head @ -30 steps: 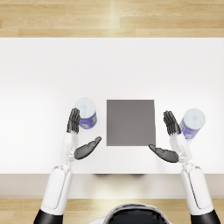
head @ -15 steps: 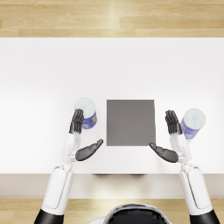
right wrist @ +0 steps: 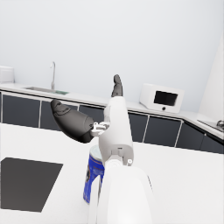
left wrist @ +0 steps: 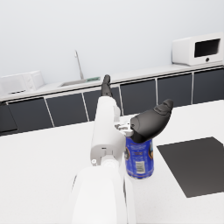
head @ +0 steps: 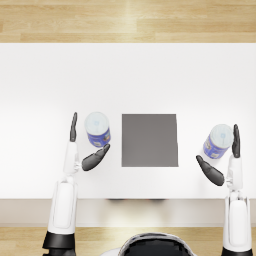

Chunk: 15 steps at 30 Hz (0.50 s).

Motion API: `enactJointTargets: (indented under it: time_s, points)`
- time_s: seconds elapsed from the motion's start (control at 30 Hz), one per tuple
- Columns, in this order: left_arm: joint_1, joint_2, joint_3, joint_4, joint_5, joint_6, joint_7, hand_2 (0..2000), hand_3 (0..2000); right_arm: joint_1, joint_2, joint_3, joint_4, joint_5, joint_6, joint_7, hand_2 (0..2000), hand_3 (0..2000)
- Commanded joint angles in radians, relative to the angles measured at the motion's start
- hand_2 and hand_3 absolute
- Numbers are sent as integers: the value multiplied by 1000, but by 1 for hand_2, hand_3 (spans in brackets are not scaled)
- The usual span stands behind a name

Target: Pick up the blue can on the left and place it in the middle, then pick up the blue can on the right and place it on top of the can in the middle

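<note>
White desk [head: 50, 80] holds both blue cans beside a grey mat [head: 149, 140]. Left hand [head: 82, 150] and right hand [head: 225, 160] are spread, gripping nothing. Closing off-centre could topple the left can [head: 97, 129].

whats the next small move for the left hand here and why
Probably close the left hand around the left blue can. The can stands upright between its spread thumb and fingers, not yet gripped, and the dark mat in the middle is bare, so that can has to go there first.
</note>
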<state>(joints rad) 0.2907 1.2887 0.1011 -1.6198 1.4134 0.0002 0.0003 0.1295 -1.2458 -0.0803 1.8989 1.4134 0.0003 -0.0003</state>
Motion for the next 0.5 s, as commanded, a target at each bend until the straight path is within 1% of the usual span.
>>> enactJointTargets:
  time_s: [0.03,0.1,0.27,0.5]
  points:
    - [47,15,10,129,3,0,0,0,0,-8,-2,-58,-50,3,0,0,0,0]
    - [66,25,27,186,7,0,0,0,0,-10,-6,-61,-92,7,0,0,0,0]
    - [98,46,60,335,10,0,0,0,0,-26,-14,-23,-194,10,0,0,0,0]
    - [130,71,72,437,11,0,0,0,0,4,-26,-33,-340,11,0,0,0,0]
